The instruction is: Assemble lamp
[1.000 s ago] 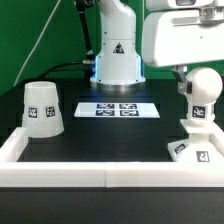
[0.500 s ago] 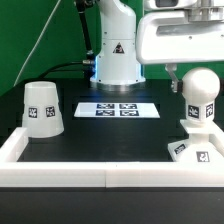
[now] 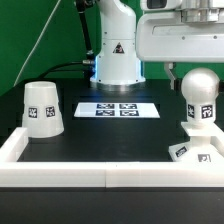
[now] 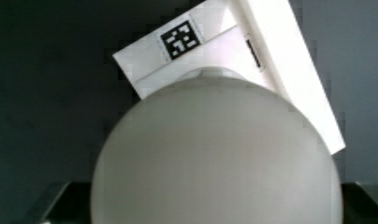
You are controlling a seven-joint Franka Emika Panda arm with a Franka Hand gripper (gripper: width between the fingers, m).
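Fingers of my gripper (image 3: 197, 68) are wide apart, holding the round bulb (image 3: 200, 95) that stands on the square base (image 3: 192, 142).

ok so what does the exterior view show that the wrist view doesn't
Only the exterior view: the shade, standing apart at the exterior view's left, the marker board, the robot pedestal and the white border wall. Only the wrist view: the bulb seen from close above, its rounded top nearly filling the picture, and a tag on the base beneath it. Both: the bulb standing on the base, on the dark table.
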